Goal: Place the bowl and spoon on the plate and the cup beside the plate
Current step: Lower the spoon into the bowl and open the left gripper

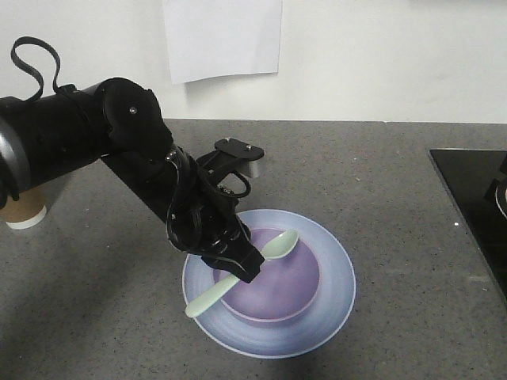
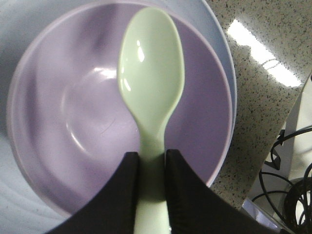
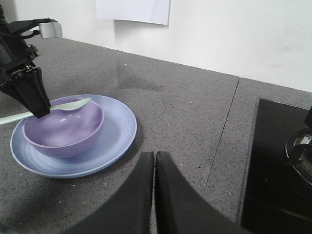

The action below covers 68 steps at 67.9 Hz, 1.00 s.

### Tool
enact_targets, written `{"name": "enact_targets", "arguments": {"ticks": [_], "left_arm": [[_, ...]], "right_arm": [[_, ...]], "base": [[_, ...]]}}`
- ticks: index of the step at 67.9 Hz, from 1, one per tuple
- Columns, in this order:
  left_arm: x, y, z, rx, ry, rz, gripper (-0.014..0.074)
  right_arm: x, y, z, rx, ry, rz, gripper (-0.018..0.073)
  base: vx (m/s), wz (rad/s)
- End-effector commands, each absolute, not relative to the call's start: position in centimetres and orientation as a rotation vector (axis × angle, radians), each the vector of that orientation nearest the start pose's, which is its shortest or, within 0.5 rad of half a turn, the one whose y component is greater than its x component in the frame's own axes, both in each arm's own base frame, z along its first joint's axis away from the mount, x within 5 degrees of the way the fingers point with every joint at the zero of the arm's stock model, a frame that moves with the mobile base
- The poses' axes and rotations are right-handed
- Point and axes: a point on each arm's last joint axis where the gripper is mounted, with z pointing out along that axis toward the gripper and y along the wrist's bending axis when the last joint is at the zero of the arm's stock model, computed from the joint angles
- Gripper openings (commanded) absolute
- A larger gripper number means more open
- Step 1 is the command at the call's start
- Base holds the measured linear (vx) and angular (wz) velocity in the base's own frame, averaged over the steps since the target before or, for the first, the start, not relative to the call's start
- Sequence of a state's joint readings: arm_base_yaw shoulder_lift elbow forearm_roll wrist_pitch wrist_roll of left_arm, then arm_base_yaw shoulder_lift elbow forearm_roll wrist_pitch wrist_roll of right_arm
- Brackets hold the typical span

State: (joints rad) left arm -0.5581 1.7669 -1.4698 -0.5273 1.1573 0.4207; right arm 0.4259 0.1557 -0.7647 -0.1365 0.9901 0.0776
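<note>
While the grey speckled counter (image 1: 412,261) spreads under everything, a white paper sheet (image 1: 223,36) hangs on the wall behind it and a black cooktop (image 1: 475,198) fills its right edge. On the counter sits the plate (image 1: 333,305), pale blue-lavender and round, and the bowl (image 1: 277,289) stands inside it, upright, a little off the plate's centre. The left gripper (image 1: 238,265) reaches down over the bowl's far-left rim, its jaws clamped on the handle of the spoon (image 1: 273,249); the wrist view shows both black fingers (image 2: 122,195) pressed against the handle from either side. The spoon lies nearly level across the rim, its mint-green scoop above the bowl's hollow and its handle end jutting out past the plate's edge. The right gripper (image 3: 154,185) hangs over bare counter, well apart from the plate, jaws together with nothing between them. At the far left, mostly hidden behind the left arm, stands the cup (image 1: 24,210), well apart from the plate
</note>
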Motion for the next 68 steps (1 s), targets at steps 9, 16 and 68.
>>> {"name": "enact_targets", "arguments": {"ticks": [9, 16, 68], "left_arm": [[28.0, -23.0, 30.9, 1.099, 2.559, -0.82, 0.0179], [28.0, -23.0, 30.9, 1.099, 2.559, -0.82, 0.026], [27.1, -16.6, 43.0, 0.862, 2.361, -0.116, 0.037]], "right_arm": [[0.2, -1.2, 36.8, -0.306, 1.776, 0.173, -0.0006], [0.2, -1.2, 36.8, -0.306, 1.776, 0.173, -0.0006], [0.2, -1.2, 36.8, -0.305, 1.774, 0.177, -0.0006]], "base": [[0.0, 0.0], [0.0, 0.0], [0.0, 0.0]]}}
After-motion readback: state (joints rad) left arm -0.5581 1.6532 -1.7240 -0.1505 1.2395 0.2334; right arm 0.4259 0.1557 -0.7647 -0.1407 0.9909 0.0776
